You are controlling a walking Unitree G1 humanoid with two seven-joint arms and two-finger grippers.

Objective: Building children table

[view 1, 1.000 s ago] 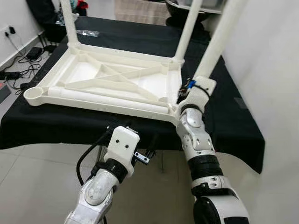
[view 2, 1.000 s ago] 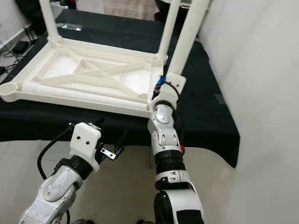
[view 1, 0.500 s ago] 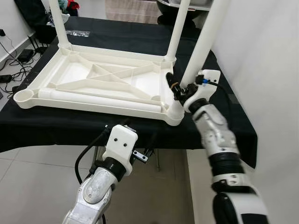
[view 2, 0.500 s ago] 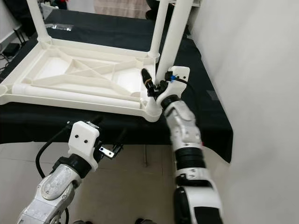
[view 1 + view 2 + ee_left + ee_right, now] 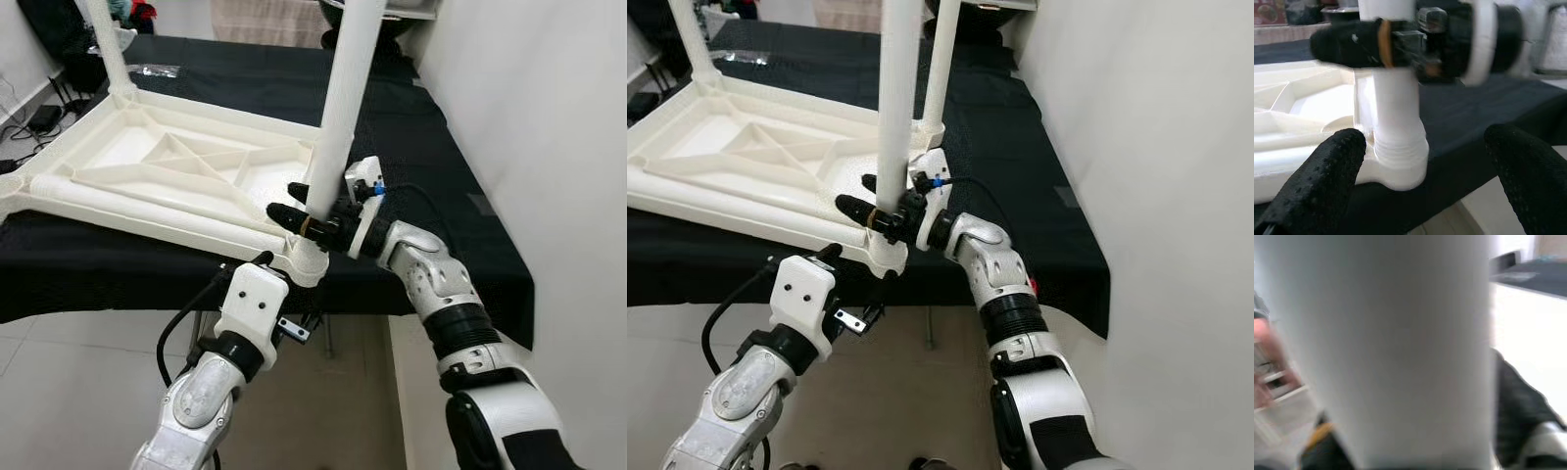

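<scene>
Children's table (image 5: 176,171), white plastic, lies upside down on black-draped tabletop (image 5: 431,176) w/ legs up, left claw (image 5: 1415,161) spread wide below tabletop edge facing near corner socket, right claw (image 5: 306,211) w/ fingers closed around near leg (image 5: 338,117) just above socket.

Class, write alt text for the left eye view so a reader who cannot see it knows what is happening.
The robot's right gripper clasps a white table leg just above its corner socket on an upturned white children's table, which lies on a black-covered table. The left gripper hangs below the table edge.
</scene>
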